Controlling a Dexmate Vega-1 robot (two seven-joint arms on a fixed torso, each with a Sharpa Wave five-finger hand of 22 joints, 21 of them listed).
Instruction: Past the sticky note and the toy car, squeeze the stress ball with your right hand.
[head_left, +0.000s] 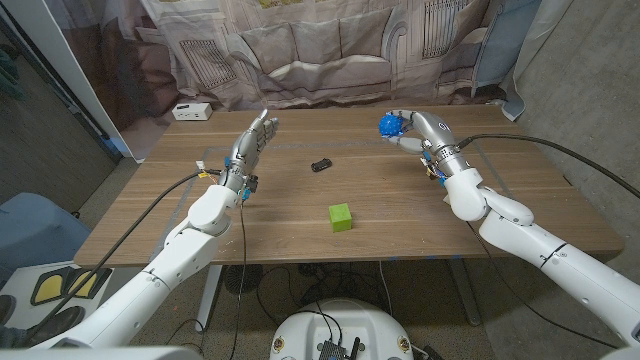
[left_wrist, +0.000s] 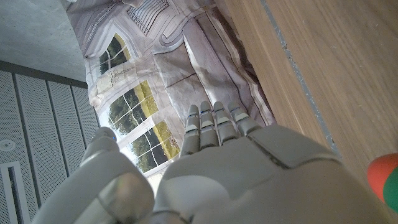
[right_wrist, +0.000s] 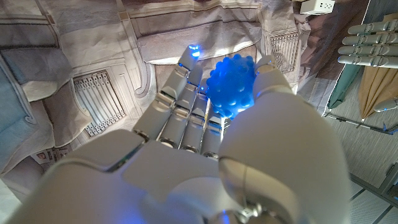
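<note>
Right arm extends toward the table's far right area; right hand (head_left: 415, 128) grips the blue stress ball (head_left: 389, 125), fingers curled around it. Left arm reaches over the left half; left hand (head_left: 252, 141) raised, fingers straight, together, holding nothing.

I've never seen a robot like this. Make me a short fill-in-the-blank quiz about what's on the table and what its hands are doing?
1. The right hand holds a bumpy ball coloured ____.
2. The cube near the table's front edge is ____.
3. The left hand holds ____.
4. The small dark thing at mid-table is a toy ____.

Missing words: blue; green; nothing; car
</note>
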